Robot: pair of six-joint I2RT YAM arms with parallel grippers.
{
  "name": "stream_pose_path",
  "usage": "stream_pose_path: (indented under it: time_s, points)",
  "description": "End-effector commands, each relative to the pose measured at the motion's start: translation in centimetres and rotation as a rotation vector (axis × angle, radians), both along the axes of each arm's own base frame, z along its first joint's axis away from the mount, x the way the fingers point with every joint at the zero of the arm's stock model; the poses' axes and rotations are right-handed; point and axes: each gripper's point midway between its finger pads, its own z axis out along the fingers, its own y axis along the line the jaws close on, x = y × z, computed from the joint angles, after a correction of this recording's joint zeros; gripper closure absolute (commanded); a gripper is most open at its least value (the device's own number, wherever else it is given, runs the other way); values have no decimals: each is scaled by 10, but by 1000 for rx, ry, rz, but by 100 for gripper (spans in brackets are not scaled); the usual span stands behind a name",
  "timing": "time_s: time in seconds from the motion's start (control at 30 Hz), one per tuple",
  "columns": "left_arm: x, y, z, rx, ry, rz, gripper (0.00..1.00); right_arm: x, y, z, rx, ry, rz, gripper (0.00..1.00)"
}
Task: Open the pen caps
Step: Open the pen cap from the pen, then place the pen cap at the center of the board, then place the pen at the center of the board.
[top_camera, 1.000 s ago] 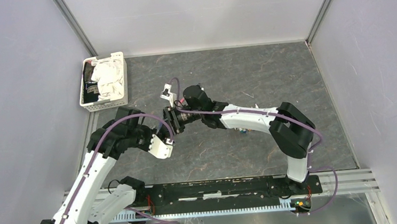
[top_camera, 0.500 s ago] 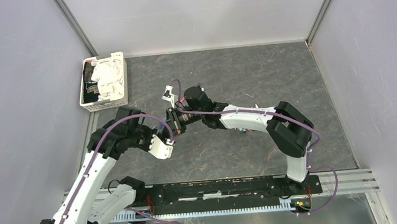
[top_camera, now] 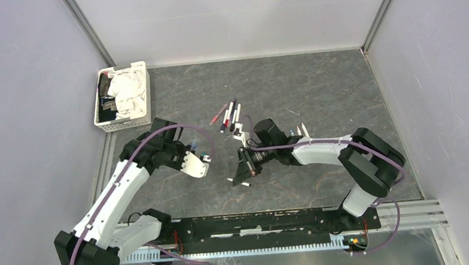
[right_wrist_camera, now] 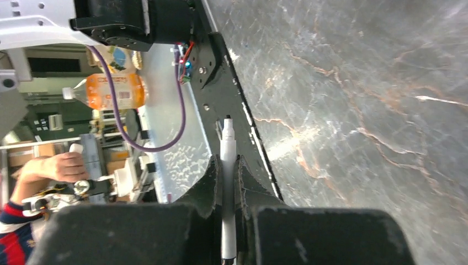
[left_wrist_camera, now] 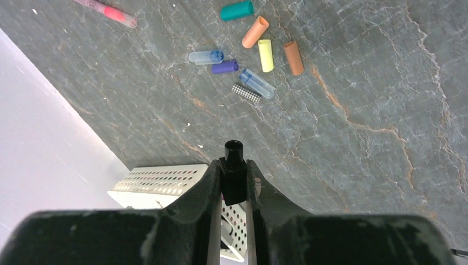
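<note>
White basket (top_camera: 123, 97) sits in the far corner, left of and beyond the left gripper (left_wrist_camera: 234, 170). Left gripper is clamped on a black cap (left_wrist_camera: 233, 150). Loose caps (left_wrist_camera: 265, 55) lie clustered on the dark veined tabletop (top_camera: 317, 88) ahead of it. Right gripper (right_wrist_camera: 227, 165) is clamped on a white pen (right_wrist_camera: 227, 141). Pale walls (top_camera: 235, 12) enclose the table.

The pen caps (left_wrist_camera: 265, 55) look smooth plastic — the table (left_wrist_camera: 359, 138) matt, veined, stone-like.
</note>
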Motion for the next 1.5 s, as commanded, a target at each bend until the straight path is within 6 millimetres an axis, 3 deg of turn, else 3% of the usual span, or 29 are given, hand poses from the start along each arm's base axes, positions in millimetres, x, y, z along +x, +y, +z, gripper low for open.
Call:
stream_pose_path:
  time_s: [0.0, 0.2, 0.43, 0.6, 0.73, 0.87, 1.0, 1.07, 1.1, 1.13, 1.3, 1.47]
  points:
    - [23, -14, -3, -83, -13, 85, 98, 27, -18, 19, 9, -179, -42, 100]
    - [60, -45, -27, -254, 155, 403, 97, 106, -76, 17, -186, -389, -367, 100]
    - [96, -50, -81, -222, 204, 587, 94, 155, -142, 10, -381, -552, -644, 100]
    - [103, -38, -116, -150, 200, 658, 90, 181, -157, 7, -430, -607, -760, 100]
    - [99, -38, -124, -144, 228, 692, 78, 198, -156, -5, -468, -613, -792, 100]
    - [93, -42, -110, -181, 247, 700, 62, 210, -155, -22, -506, -599, -808, 100]
    - [90, -50, -80, -245, 264, 706, 30, 218, -154, -35, -528, -586, -822, 100]
    - [89, -53, -62, -280, 274, 725, 27, 220, -159, -36, -549, -597, -834, 100]
    - [89, -54, -53, -301, 283, 738, 6, 220, -160, -34, -553, -605, -837, 100]
    - [89, -56, -43, -324, 292, 747, 1, 220, -161, -32, -555, -613, -835, 100]
    - [91, -60, -6, -398, 291, 817, 0, 220, -183, -22, -586, -641, -860, 100]
    - [93, -55, 24, -449, 252, 879, 0, 221, -207, -32, -624, -614, -884, 100]
